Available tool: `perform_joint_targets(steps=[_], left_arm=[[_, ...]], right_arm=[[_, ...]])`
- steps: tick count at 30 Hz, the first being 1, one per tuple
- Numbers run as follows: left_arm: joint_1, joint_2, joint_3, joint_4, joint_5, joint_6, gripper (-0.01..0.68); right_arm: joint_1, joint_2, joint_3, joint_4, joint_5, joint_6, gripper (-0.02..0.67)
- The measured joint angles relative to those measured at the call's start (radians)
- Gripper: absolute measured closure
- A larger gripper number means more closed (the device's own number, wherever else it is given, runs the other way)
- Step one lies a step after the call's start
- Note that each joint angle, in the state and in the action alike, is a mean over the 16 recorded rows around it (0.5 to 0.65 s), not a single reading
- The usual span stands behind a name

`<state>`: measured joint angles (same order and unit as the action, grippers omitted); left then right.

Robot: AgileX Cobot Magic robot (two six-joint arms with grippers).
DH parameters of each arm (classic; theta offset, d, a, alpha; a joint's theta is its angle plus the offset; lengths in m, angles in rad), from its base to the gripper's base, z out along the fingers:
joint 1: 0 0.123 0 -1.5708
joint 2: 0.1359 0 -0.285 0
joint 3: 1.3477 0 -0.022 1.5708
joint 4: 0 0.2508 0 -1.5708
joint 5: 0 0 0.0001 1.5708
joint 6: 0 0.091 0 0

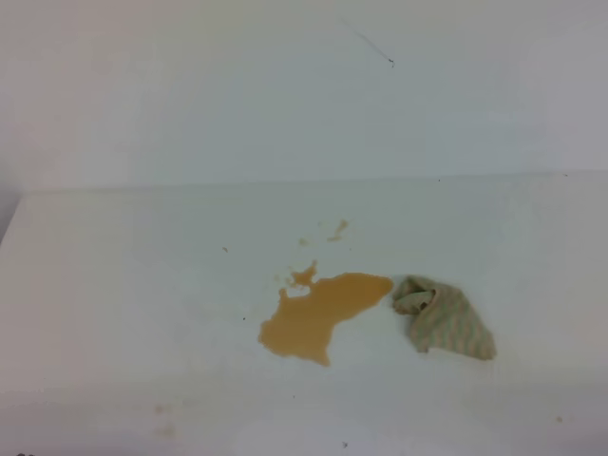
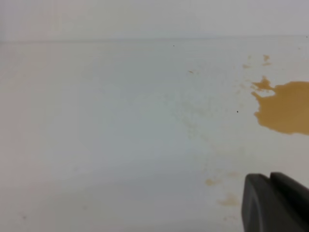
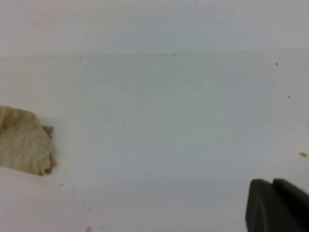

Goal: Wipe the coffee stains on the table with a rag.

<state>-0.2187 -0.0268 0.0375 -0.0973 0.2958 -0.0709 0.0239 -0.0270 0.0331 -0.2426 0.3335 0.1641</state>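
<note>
The coffee stains [image 1: 323, 313] form an orange-brown puddle in the middle of the white table [image 1: 123, 285], with small droplets [image 1: 338, 230] just behind it. The striped grey-beige rag [image 1: 446, 318] lies bunched at the puddle's right tip, tan-stained on its near-left fold. No arm shows in the high view. In the left wrist view my left gripper [image 2: 270, 181] is a dark block at the lower right, its fingers together, and the puddle [image 2: 287, 108] lies ahead of it. My right gripper [image 3: 273, 186] is shut and empty, with the rag [image 3: 21, 142] far to its left.
The white wall [image 1: 285, 85] rises behind the table's far edge. Faint tan smears [image 2: 229, 199] mark the table close to the left gripper, and one small orange drop [image 3: 302, 154] sits by the right gripper. Tiny dark specks dot the surface.
</note>
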Motion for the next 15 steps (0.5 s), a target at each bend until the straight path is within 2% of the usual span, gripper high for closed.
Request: perform_joint_targets(steps=[15], left_arm=[[0.000, 0.000, 0.000, 0.000, 0.000, 0.000, 0.672]], right_arm=[[0.000, 0.002, -0.002, 0.003, -0.054, 0.001, 0.652]])
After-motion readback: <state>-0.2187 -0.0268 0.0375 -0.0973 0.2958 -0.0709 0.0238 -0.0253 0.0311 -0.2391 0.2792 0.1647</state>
